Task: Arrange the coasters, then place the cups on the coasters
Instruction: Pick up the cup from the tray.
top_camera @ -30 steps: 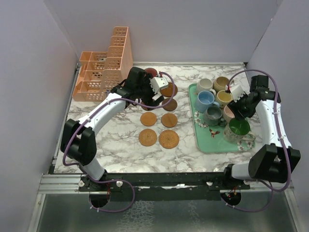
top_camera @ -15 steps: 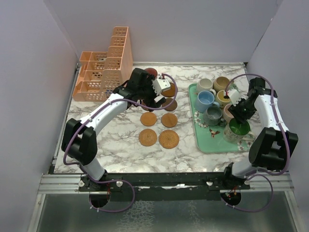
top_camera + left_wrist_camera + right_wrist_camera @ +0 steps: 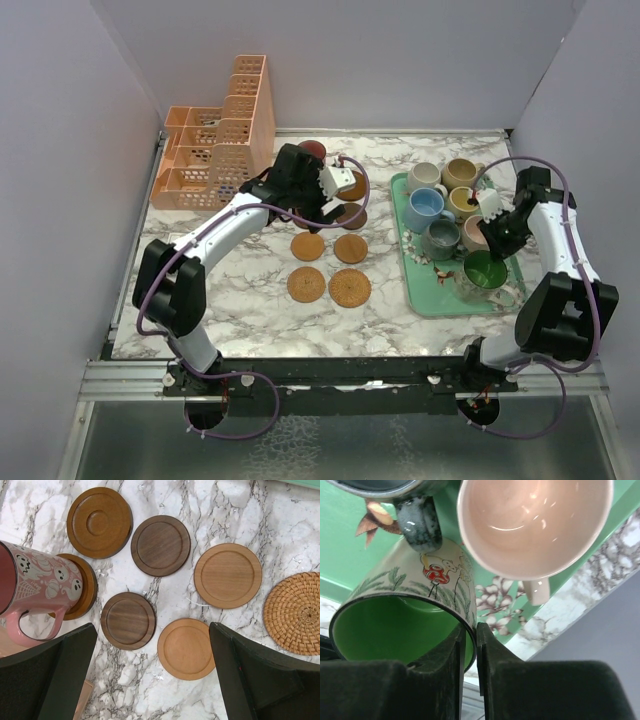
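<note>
place: lab test booth (robot rig) | signs: plain lilac walls (image 3: 70, 200) boxing marble-print table (image 3: 250, 310), metal mounting rail (image 3: 120, 378)

Marble table (image 3: 250, 300) bears coasters (image 3: 307, 285), a green tray (image 3: 425, 295) and a peach organiser (image 3: 215, 150).

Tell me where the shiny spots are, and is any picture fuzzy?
Right wrist view: white glints shine inside the pink cup, and the right claw pinching the green cup by its rim looks dark and a bit soft. Left wrist view: the coasters look sharp. Top view: even light, only faint shadows.
</note>
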Robot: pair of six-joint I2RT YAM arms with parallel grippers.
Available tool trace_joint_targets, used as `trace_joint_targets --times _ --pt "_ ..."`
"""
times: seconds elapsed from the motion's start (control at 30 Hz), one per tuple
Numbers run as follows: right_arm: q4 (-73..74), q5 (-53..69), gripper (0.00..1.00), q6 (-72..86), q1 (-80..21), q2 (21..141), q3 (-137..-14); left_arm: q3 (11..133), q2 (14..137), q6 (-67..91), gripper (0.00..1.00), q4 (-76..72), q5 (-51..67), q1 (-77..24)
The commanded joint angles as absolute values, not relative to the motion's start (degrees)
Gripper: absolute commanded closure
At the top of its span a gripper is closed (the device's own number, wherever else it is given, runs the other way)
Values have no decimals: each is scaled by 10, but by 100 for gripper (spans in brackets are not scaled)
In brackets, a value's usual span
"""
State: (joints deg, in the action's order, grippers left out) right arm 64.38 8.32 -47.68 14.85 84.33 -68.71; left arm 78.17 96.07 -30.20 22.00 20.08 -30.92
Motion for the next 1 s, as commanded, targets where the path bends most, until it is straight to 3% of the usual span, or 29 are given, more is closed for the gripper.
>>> trace_joint_targets --times 0.0,0.23,0.33,0.47,0.53,0.73,0.97 --pt "680 122 89 -382 149 822 -669 793 969 -308 1 230 191 -315" --pt "709 146 91 -359 149 819 -654 794 983 -308 1 234 191 -319" --pt "711 145 82 -390 149 800 -646 791 982 -310 1 234 192 -321" --pt "692 168 53 -476 148 774 -663 792 983 -311 1 233 194 -323" --pt "676 178 47 -509 148 777 -684 791 983 -312 1 234 194 -326" --pt "685 210 38 -585 135 827 -724 787 976 -319 1 234 190 -330" --pt "690 197 37 -615 104 860 -732 781 975 -327 1 234 185 -330"
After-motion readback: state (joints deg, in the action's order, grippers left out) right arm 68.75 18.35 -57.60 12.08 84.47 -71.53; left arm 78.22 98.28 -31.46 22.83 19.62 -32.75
